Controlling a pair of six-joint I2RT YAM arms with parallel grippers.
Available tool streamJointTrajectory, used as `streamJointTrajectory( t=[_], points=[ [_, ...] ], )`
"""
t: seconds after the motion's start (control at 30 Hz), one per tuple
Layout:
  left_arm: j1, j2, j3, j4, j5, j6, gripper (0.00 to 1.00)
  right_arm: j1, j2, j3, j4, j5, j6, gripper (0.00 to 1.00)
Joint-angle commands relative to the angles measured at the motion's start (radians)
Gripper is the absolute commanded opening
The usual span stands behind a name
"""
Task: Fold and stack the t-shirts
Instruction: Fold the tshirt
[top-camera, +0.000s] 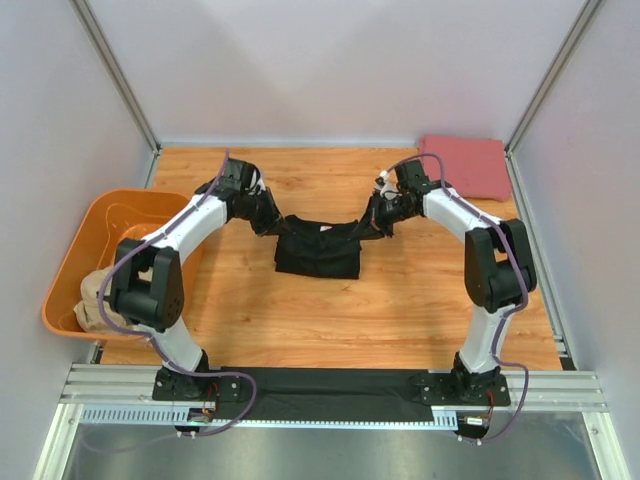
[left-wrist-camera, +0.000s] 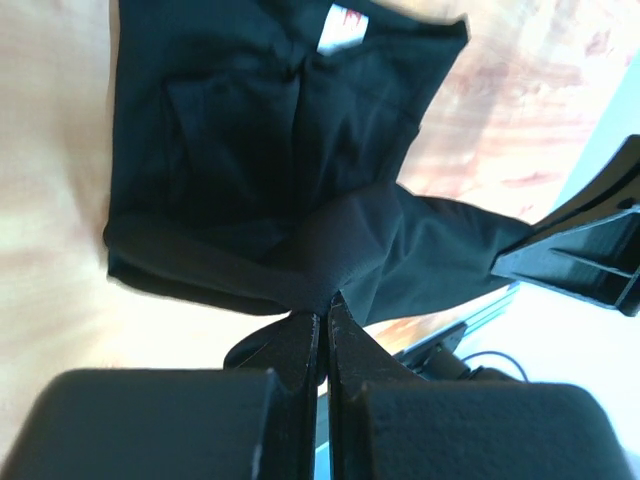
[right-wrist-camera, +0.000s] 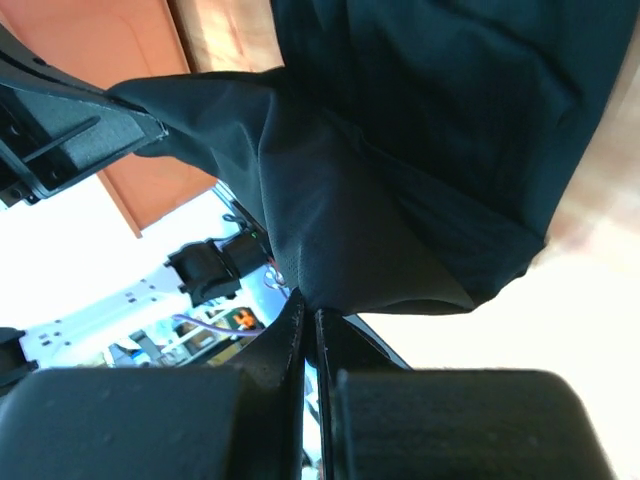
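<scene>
From above, we see a tan t-shirt (top-camera: 95, 292) in the orange tub (top-camera: 72, 240), the black t-shirt (top-camera: 318, 254) at mid tabletop (top-camera: 300, 320), and a pinkish-red t-shirt (top-camera: 466, 166) far right. Left wrist: the left gripper (left-wrist-camera: 322, 318) jaws pinch the black cloth; the white neck label (left-wrist-camera: 343, 27) shows. Right wrist: the right gripper (right-wrist-camera: 306, 308) jaws pinch it too.

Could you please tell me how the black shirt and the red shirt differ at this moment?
The black shirt lies in the middle of the table; the red shirt sits at its far right corner. The left hand and right hand each pinch the black shirt; no hand holds the red shirt. The black shirt is folded but partly lifted, the red shirt folded flat. Both are plain cloth.
</scene>
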Motion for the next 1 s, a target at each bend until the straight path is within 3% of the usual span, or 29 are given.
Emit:
streamJointTrajectory(
  t=[0.0,0.17,0.2,0.23,0.3,0.33,0.4,0.43,0.47,0.53,0.63,0.8,0.9,0.97],
  points=[
    [0.029,0.081,0.101,0.007,0.070,0.058,0.00,-0.020,0.070,0.108,0.002,-0.058,0.031,0.00],
    [0.058,0.216,0.200,-0.004,0.077,0.071,0.01,-0.050,0.207,0.233,-0.015,-0.066,0.036,0.01],
    [0.065,0.238,0.216,0.004,0.076,0.072,0.04,-0.060,0.234,0.272,-0.012,-0.070,0.050,0.03],
    [0.071,0.293,0.269,0.007,0.093,0.092,0.10,-0.079,0.257,0.289,-0.001,-0.052,0.051,0.14],
    [0.086,0.380,0.372,0.002,0.053,0.139,0.23,-0.118,0.338,0.332,0.064,-0.040,0.092,0.19],
    [0.086,0.409,0.413,0.007,0.024,0.140,0.23,-0.130,0.361,0.349,0.109,-0.040,0.115,0.22],
    [0.094,0.483,0.543,-0.084,-0.008,0.219,0.34,-0.149,0.434,0.404,0.173,-0.024,0.131,0.37],
    [0.100,0.527,0.667,-0.120,-0.034,0.238,0.34,-0.165,0.474,0.470,0.102,-0.012,0.086,0.41],
    [0.100,0.525,0.699,-0.143,-0.067,0.264,0.35,-0.175,0.534,0.625,0.033,-0.009,0.055,0.43],
    [0.101,0.470,0.717,-0.149,-0.128,0.285,0.43,-0.188,0.536,0.751,-0.147,0.072,-0.045,0.45],
    [0.101,0.367,0.666,-0.205,-0.157,0.324,0.44,-0.187,0.438,0.770,-0.257,0.129,-0.117,0.46],
    [0.074,0.151,0.360,-0.053,-0.079,0.299,0.45,-0.170,0.187,0.373,-0.159,0.186,-0.160,0.51],
    [0.049,0.057,0.195,0.042,-0.050,0.307,0.45,-0.158,0.124,0.238,-0.045,0.123,-0.128,0.53],
    [0.049,0.035,0.125,0.082,-0.065,0.330,0.47,-0.146,0.148,0.237,-0.018,0.118,-0.134,0.55]
  ],
)
